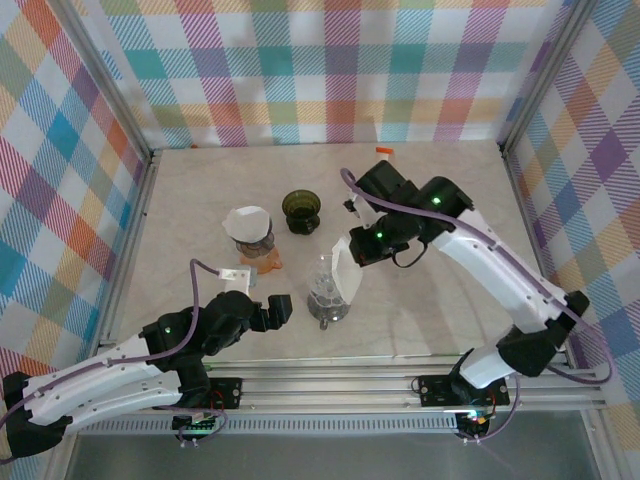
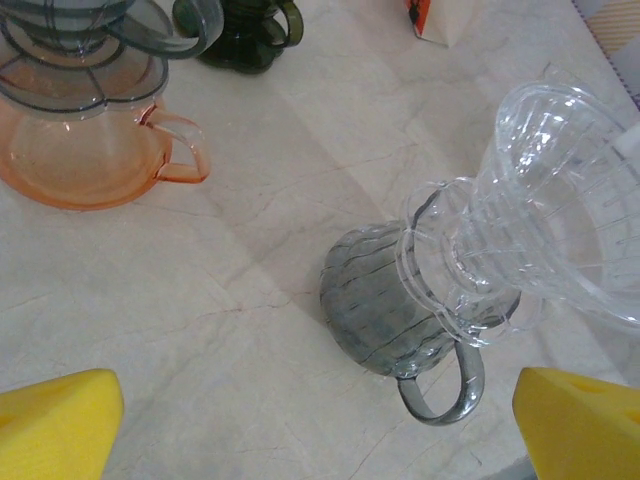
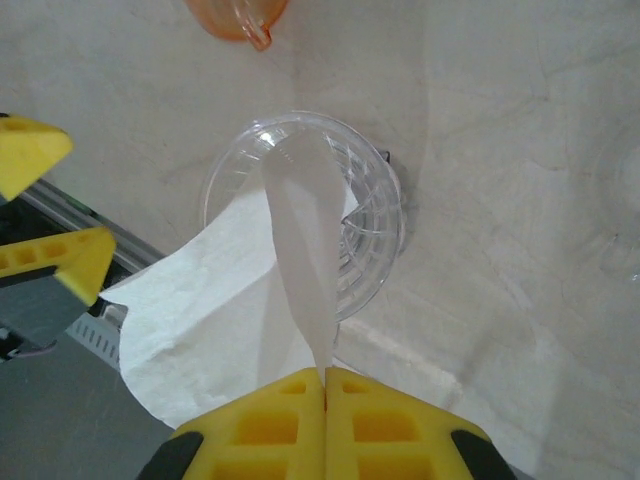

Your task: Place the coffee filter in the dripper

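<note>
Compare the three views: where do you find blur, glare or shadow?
Top external: even light, table sharp throughout. Left wrist: glare streaks on the clear dripper, near yellow fingertips slightly soft. Right wrist: the coffee filter looks translucent, faint shadow beside the dripper.

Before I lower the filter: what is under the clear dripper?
A grey ribbed mug with a handle sits under the clear dripper. The dripper covers the mug's mouth, and the filter in the right gripper hides part of the dripper's bowl.
</note>
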Tool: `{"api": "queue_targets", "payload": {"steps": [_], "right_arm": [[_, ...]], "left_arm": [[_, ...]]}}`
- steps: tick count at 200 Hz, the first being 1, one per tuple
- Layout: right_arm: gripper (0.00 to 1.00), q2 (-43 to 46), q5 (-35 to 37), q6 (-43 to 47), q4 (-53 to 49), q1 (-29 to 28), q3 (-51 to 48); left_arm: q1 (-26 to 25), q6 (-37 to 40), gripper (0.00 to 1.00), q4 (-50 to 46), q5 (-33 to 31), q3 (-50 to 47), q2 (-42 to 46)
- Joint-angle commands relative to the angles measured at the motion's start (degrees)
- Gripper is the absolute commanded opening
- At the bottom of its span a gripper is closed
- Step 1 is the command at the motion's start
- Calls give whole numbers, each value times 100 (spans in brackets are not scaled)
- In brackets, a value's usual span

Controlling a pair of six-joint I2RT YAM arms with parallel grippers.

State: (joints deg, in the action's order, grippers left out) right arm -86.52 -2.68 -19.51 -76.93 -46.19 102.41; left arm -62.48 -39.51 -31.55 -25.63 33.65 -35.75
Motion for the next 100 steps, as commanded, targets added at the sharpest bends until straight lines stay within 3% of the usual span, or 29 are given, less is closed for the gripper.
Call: {"api": "queue_targets", "payload": {"steps": [1, 62, 100], "right_arm": [[0, -248, -82, -150, -365, -30, 340], [0, -1128, 396, -196, -742, -80, 852], [0, -1434, 719, -238, -661, -230, 831]], "left_arm": [[16, 123, 100, -86, -76, 149, 109], [99, 298, 100, 188, 290, 330, 126], [613, 344, 100, 845, 1334, 371, 17]]}}
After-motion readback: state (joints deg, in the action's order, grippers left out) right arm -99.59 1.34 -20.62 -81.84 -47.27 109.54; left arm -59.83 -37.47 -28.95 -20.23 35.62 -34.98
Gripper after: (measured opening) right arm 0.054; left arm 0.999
